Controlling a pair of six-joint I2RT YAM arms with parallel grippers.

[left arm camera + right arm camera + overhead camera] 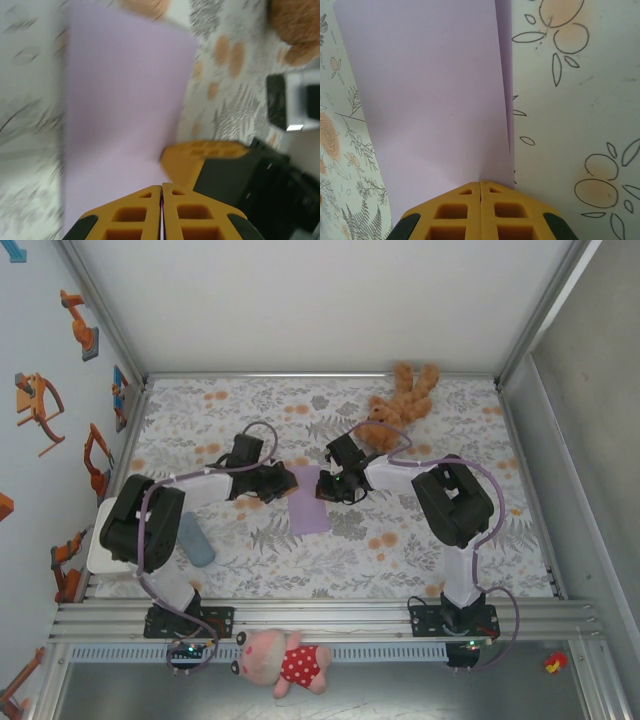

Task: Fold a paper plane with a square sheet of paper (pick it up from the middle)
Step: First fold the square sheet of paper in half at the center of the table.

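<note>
The square sheet of paper (309, 502) lies on the flowered table between my two arms as a narrow pale lilac strip, folded double. In the right wrist view one layer of the sheet (425, 90) stops just short of the other along the right edge. My right gripper (480, 182) is shut, with its tips down on the paper beside that edge. My left gripper (161, 186) is also shut over the lilac sheet (120, 95), and I cannot tell if it pinches a layer. The two grippers, left (287, 483) and right (328, 487), face each other across the strip's far end.
A brown teddy bear (400, 405) lies at the back, just behind the right arm. A small grey-blue pad (195, 538) sits by the left arm's base. A pink pig toy (285, 662) lies on the front rail. Metal frame rails border the table.
</note>
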